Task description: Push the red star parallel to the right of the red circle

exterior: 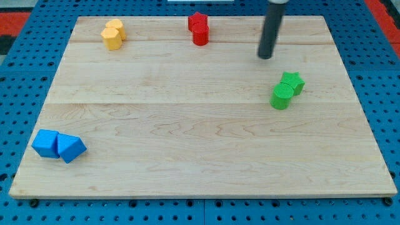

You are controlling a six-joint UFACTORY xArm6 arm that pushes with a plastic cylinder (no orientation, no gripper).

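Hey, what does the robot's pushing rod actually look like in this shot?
A plain, straight cylindrical rod, dark grey to black, smooth and unmarked, ending at my tip. At the view's top edge it meets a paler grey collar, mostly cropped. No cables, labels or hand show.

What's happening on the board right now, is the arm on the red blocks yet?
Not yet. My tip is moving low over bare board, to the view's right of the red pair and above the green blocks, touching nothing. The red star sits against the red circle at the view's top, the star just behind it. The green star and green cylinder, the two yellow blocks and the two blue blocks lie apart from my tip.
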